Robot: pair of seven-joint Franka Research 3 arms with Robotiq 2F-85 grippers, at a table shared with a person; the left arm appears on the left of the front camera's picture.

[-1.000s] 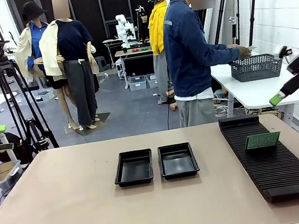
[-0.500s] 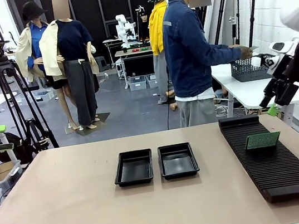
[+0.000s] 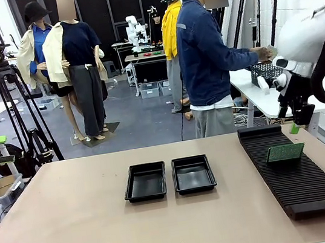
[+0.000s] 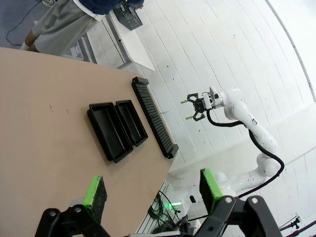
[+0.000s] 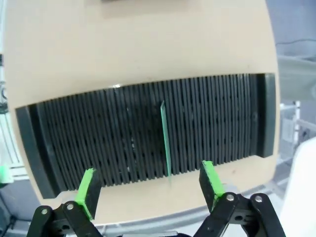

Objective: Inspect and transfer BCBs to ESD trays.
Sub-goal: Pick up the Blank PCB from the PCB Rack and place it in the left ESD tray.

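Tan table (image 3: pixel 75 232) bears ESD trays (image 3: pixel 145 182), rack (image 3: pixel 304 189), BCB (image 3: pixel 285 152).

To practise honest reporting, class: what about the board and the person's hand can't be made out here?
- The board: its face is too small in the front view and edge-on in the right wrist view.
- The basket: largely behind the right arm in the front view, so what the person's hand does there is unclear.
- The rack in the left wrist view: too small to tell the board's slot.

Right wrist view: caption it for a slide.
Open right pincer hovers above a green board standing edgewise in the slotted rack.
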